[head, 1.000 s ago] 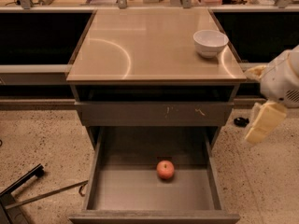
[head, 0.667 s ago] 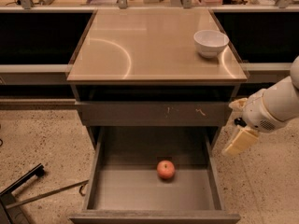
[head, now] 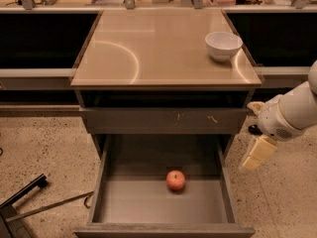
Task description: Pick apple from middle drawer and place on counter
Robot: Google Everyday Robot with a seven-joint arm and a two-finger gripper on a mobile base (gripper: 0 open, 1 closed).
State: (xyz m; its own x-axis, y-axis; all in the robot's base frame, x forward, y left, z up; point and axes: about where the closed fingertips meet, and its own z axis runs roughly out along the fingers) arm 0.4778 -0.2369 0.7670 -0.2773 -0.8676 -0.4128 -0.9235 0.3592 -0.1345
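1. Far to the left of the pincer, nothing has stirred: the apple sits where it sat a second ago, on the floor of the open middle drawer, a little right of centre, lower than the pincer and clear of every wall.
2. Up and to the left of the pincer, the worktop looks the same as before. The white bowl is unmoved in its far right corner.
3. Here's the change: the pincer has swung in from the right and dropped. It now hangs just outside the drawer's right wall, below the worktop edge. I read that as the approach well begun but the pick not started. It has yet to cross the wall and come down over the apple.
4. The pincer is wide apart. It shows as two pale fingers under the arm.
5. Hidden on the far left of the pincer: a dark bar on the floor runs off the edge.
6. The drawer's near front is cropped at the bottom.
7. On the right, the arm runs out of view.
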